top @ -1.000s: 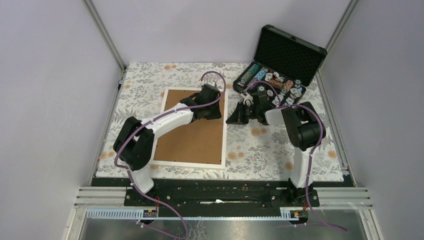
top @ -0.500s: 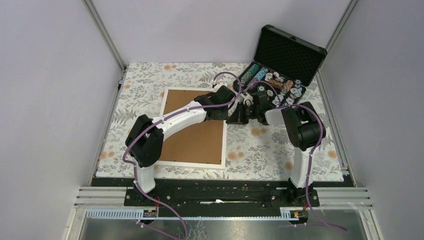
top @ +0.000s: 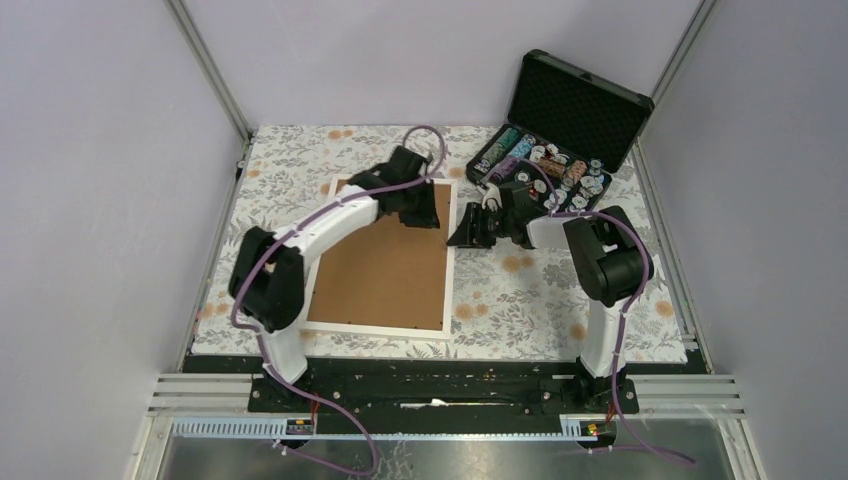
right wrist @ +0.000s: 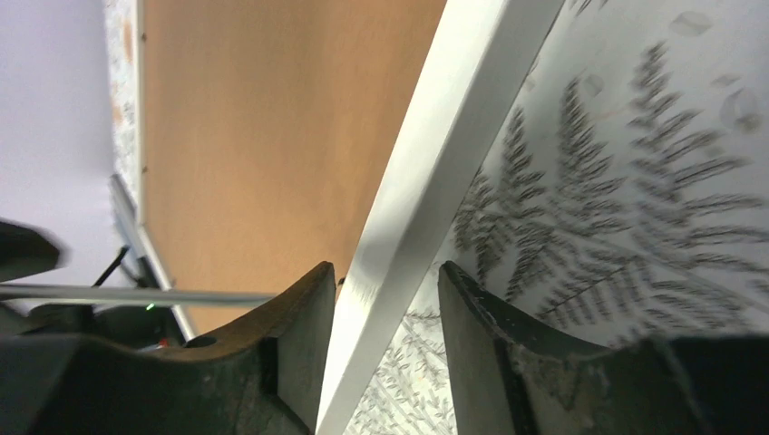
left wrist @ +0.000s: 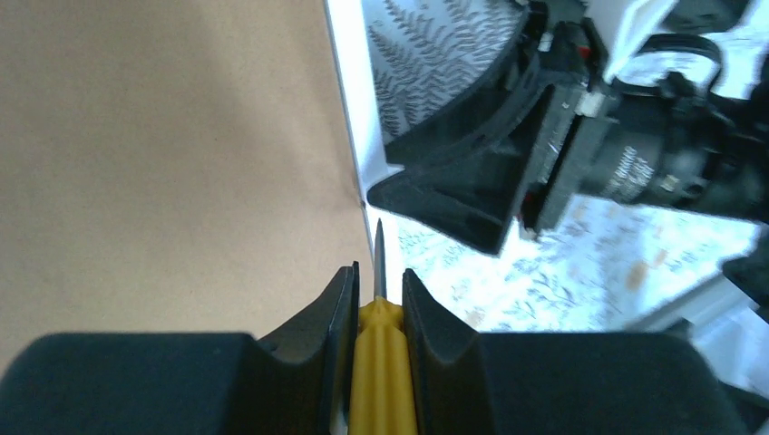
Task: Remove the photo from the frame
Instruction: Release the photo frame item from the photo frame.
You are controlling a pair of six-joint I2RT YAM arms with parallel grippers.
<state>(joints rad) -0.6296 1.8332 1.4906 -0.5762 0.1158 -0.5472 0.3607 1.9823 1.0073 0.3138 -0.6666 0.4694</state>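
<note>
The frame [top: 380, 275] lies face down on the table [top: 520, 290], its brown backing board [left wrist: 163, 136] up and the white border round it. The photo is underneath that board, so I can't see it.

I judge we're at the start: the back is not off yet, and the work now is at the right-hand rail near its middle. My left hand [left wrist: 378, 274] is closed tight on a screwdriver [left wrist: 379, 331], gripping the yellow handle, with the thin blade pointing at the seam where the board meets the white border. The tip looks just short of the seam; I can't tell whether it touches.

My right hand [right wrist: 381, 281] has its fingers parted round that same rail, one over the board side and one over the cloth side. A sliver of cloth shows beside the outer finger [right wrist: 508, 353], so I read it as straddling, not clamping.

Next I'd steady the rail with the right hand, then ease the blade into the seam to free the board without gouging it.

The open poker chip case [top: 545, 160] sits well behind.
</note>
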